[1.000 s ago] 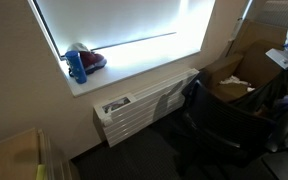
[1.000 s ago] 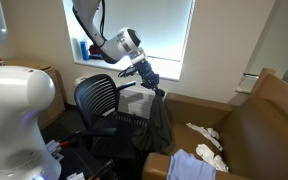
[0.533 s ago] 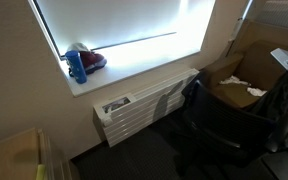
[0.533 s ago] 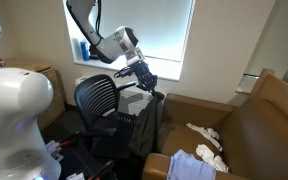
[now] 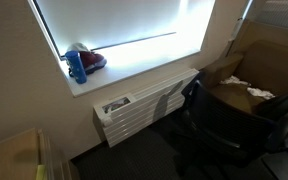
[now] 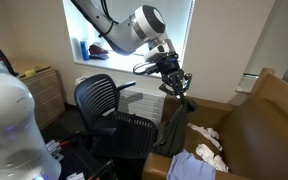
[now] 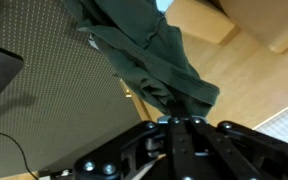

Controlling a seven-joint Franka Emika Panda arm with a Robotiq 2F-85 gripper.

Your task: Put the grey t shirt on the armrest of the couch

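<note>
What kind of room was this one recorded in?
Probably an office or lab lounge corner: a black mesh office chair, a tan couch and a wall heater under a blinded window. The gripper holds the grey t shirt.

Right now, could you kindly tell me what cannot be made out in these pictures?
- Gripper fingertips: wrist view, buried in the folds of the grey t shirt.
- Couch: in an exterior view, cut off by the right edge; its armrest is unclear.
- Red object on the windowsill: in an exterior view, too small and backlit to identify.
</note>
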